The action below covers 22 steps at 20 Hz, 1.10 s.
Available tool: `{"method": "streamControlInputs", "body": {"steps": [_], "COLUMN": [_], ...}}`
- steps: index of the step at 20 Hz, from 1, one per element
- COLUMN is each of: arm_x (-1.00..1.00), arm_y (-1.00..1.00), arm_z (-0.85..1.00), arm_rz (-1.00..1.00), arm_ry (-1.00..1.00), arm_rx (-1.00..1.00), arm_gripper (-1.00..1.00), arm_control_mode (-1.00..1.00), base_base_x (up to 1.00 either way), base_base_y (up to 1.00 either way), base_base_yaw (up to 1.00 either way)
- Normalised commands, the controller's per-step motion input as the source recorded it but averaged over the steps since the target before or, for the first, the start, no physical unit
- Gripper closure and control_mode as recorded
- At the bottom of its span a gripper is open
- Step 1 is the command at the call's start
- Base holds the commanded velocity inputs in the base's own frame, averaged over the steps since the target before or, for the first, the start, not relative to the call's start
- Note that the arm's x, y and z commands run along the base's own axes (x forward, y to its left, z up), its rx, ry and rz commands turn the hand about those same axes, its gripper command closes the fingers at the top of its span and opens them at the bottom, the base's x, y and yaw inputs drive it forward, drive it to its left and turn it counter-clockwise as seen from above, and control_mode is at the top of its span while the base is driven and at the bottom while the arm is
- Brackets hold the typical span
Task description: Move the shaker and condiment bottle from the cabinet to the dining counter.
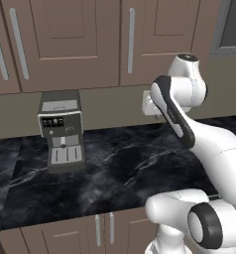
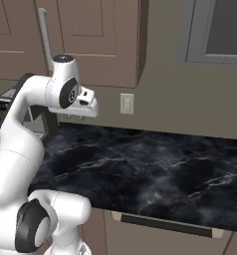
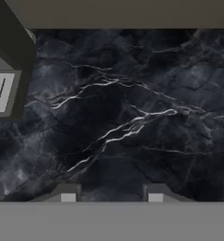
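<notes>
Hovering over the black marble worktop [image 3: 132,108], the gripper [image 3: 112,194] points down at bare stone, its two finger tips standing a narrow gap apart with nothing between them. Judging by this, the task has hardly begun. The cabinet [image 1: 90,44] runs across the wall at twelve o'clock in the left base view, its doors shut and its long silver handles [image 1: 131,39] untouched. The shaker and the condiment bottle are presumably behind those doors (that is a guess, since closed panels hide whatever is inside). A coffee machine [image 1: 62,130] stands on the worktop at about nine o'clock of the arm [image 1: 189,124], and its corner sits at ten o'clock in the hand view. A wall socket [image 2: 126,103] lies at three o'clock of the hand in the right base view. Everything remains: opening a door, fetching both items, and carrying them to the dining counter.
</notes>
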Motion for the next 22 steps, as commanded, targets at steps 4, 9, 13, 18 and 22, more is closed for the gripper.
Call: {"method": "streamControlInputs", "body": {"steps": [4,9,13,18,22], "arm_x": [-0.14,-0.17,-0.10,-0.06,-0.02], "arm_y": [0.01,0.17,0.26,0.32,0.32], "arm_z": [0.00,0.14,0.36,0.47,0.52], "arm_rz": [0.00,0.00,0.00,0.00,0.00], "arm_ry": [-0.11,-0.41,-0.28,-0.17,-0.07], "arm_rx": [-0.01,-0.09,-0.04,0.00,0.04], "arm_gripper": [-1.00,-1.00,-1.00,-1.00,-1.00], "arm_control_mode": [-1.00,-1.00,-1.00,-1.00,-1.00], "base_base_x": [0.00,0.00,0.00,0.00,0.00], "base_base_y": [0.00,0.00,0.00,0.00,0.00], "base_base_yaw": [0.00,0.00,0.00,0.00,0.00]}}
